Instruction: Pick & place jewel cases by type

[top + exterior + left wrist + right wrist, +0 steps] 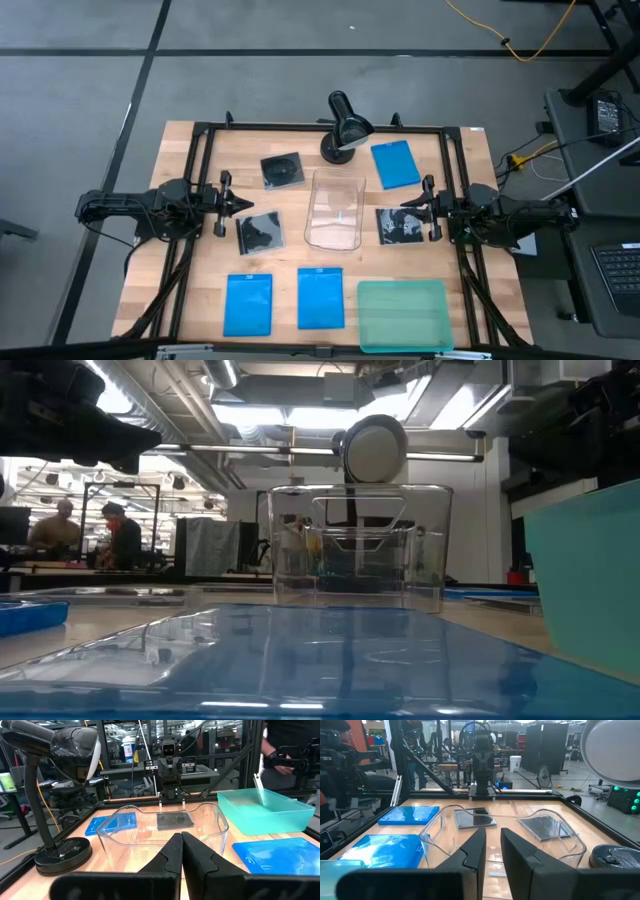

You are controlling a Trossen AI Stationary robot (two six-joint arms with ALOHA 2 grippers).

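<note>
Wooden table (200, 290), six jewel cases (249, 304), clear tub (333, 208)

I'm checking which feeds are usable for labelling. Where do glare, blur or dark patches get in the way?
High view: evenly lit, all clear. Low view: the blue case up close is blurred with ceiling light reflected on it, the tub is backlit by bright lights, and the top corners are dark. Left wrist view: the lamp head shows sheen. Right wrist view: the tub rim glints.
</note>
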